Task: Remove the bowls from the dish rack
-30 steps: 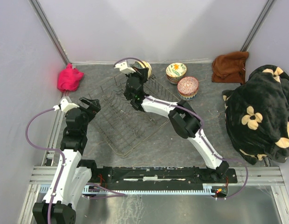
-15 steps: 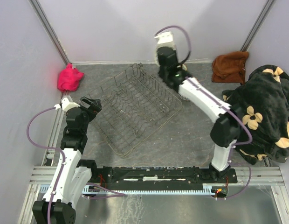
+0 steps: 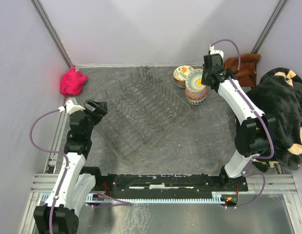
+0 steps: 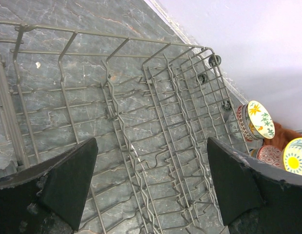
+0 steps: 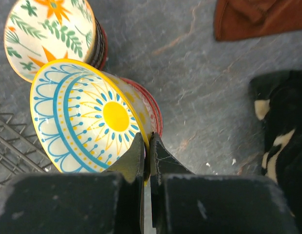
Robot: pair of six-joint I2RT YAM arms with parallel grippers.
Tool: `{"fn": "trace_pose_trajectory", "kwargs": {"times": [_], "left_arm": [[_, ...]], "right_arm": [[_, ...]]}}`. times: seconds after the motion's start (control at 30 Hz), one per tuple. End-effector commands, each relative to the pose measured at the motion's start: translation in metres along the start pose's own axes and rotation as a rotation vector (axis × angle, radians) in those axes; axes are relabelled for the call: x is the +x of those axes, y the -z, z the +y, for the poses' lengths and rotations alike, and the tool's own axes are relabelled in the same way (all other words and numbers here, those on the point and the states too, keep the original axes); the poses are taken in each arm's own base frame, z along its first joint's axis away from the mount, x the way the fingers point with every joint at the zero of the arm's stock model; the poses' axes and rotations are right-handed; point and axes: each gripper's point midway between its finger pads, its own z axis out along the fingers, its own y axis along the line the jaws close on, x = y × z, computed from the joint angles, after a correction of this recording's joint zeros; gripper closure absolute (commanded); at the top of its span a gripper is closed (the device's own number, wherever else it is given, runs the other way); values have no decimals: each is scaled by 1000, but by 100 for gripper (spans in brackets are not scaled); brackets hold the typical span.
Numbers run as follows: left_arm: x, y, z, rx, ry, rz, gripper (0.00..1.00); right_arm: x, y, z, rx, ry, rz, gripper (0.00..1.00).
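1. Sunburst bowl (image 5: 90,117), yellow-rimmed, with blue arcs and a yellow sun on its white inside, hangs tilted in your right gripper (image 5: 146,141), whose fingers (image 5: 134,161) are pinched tight on the rim.
2. You hold it directly over a red-patterned bowl stack (image 3: 196,97) on the grey table (image 3: 199,136), to the right of the dish rack; whether bowl and stack touch cannot be told.
3. Just beside that stack, toward the back wall, stands a floral bowl (image 5: 48,34), with an orange star and green sprigs on cream.
4. Your left gripper (image 4: 152,141) hovers with its fingers spread wide, gripping nothing, above the near-left end of the dark wire dish rack (image 3: 141,114) and its rows of upright tines.
5. Brown cloth (image 3: 241,68) and black flowered blanket (image 3: 282,112) lie at right; pink cloth (image 3: 73,81) sits at far left.
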Motion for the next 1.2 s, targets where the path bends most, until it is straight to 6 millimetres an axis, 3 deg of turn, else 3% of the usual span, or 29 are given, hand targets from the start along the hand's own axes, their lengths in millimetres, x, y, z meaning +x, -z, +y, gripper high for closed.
{"fn": "trace_pose_trajectory", "kwargs": {"times": [0.0,1.17], "left_arm": [[-10,-2,-18,72,17,-33,1],[-7,-6,-15,68,19,-30,1]], "right_arm": [[-18,18,6,-118,-120,-40,99],[33,-34,-2,-43,-120,110,99]]}}
